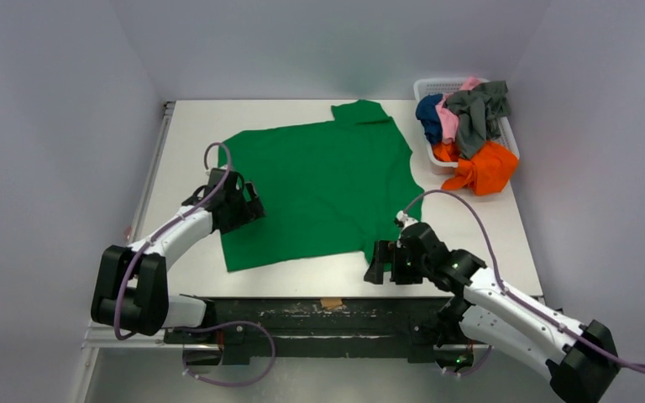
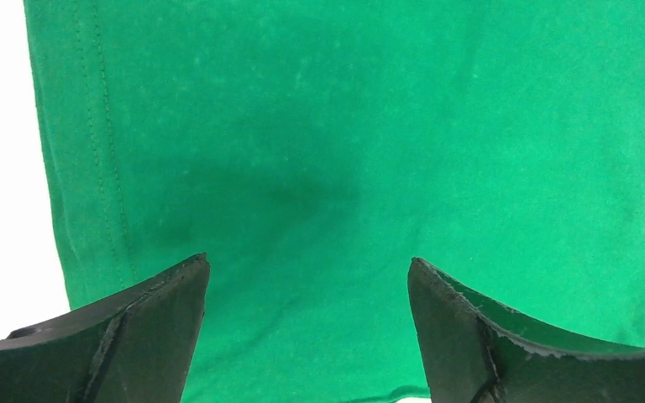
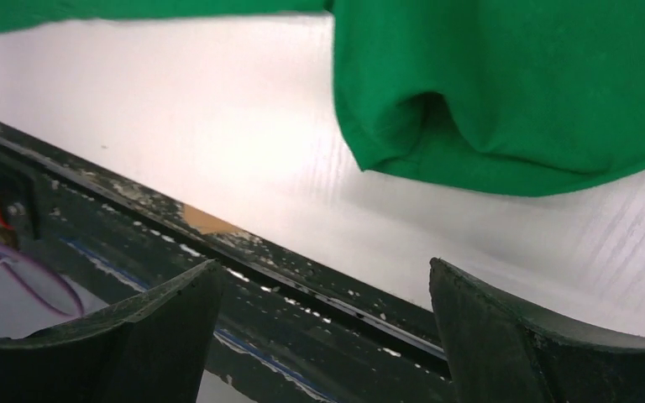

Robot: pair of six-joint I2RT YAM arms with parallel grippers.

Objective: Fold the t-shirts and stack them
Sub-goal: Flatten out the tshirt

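Observation:
A bright green t-shirt [image 1: 319, 189] lies spread flat on the white table, collar toward the right. My left gripper [image 1: 252, 204] is open, just above the shirt's left side near its hem; the left wrist view shows green cloth [image 2: 344, 151] between the spread fingers [image 2: 159, 327]. My right gripper [image 1: 380, 262] is open and empty over the table's near edge, just off the shirt's near right corner [image 3: 470, 109]. Orange [image 1: 487, 168], grey [image 1: 474, 113], pink [image 1: 448, 117] and navy blue [image 1: 429, 113] shirts are piled in the basket.
A white lattice basket [image 1: 437, 86] stands at the table's far right corner, with shirts spilling over its rim. The table's dark near edge rail [image 3: 302, 277] runs right under my right gripper. A small tan tape patch [image 1: 331, 302] sits on that rail.

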